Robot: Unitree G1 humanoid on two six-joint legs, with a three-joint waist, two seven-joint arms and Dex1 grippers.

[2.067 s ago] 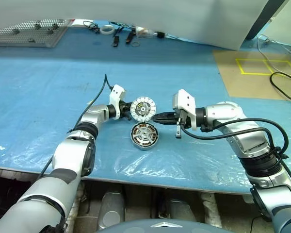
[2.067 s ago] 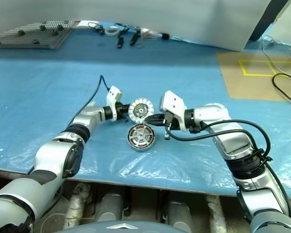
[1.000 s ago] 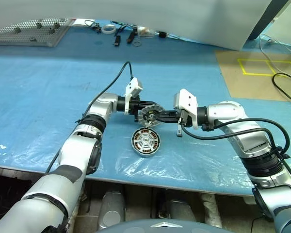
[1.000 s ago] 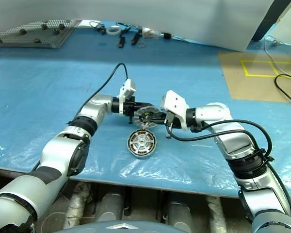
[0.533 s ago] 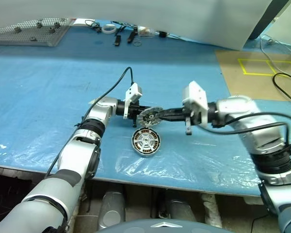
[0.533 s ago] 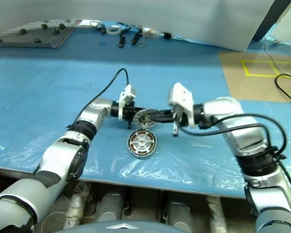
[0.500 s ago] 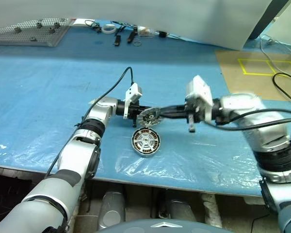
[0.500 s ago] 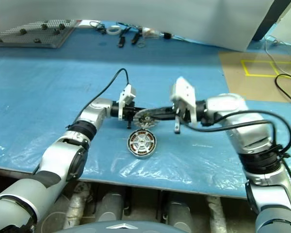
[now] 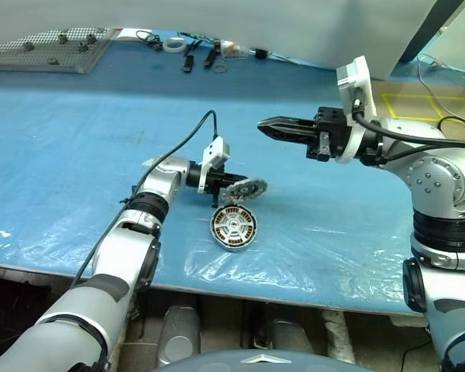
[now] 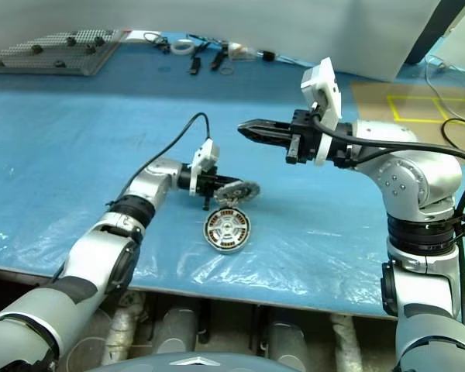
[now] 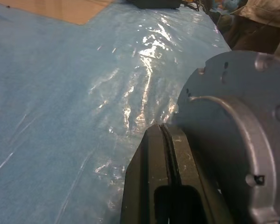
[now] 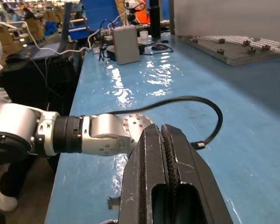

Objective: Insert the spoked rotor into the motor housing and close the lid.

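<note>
The motor housing (image 9: 250, 233) lies flat on the blue table, copper-brown windings around a silvery spoked rotor (image 9: 232, 228) seated in its centre. Just behind it and slightly above the table, my left gripper (image 9: 231, 186) is shut on the edge of the lid (image 9: 246, 188), a pale silver disc tilted steeply. In the left wrist view the lid's grey back (image 11: 233, 140) sits against the closed fingers (image 11: 151, 154). My right gripper (image 9: 268, 124) hangs high over the table, pointing left, shut and empty, well clear of the lid and housing.
A perforated grey plate (image 9: 46, 48) lies at the back left, with a tape roll (image 9: 170, 46) and small tools beside it. A brown board with yellow tape (image 9: 407, 108) and a black cable (image 9: 457, 143) sit at the right. Wrinkled plastic film covers the table's front.
My right gripper has left the lid and risen well above the table. The left gripper has moved right and up with the lid, which now tilts more steeply.
</note>
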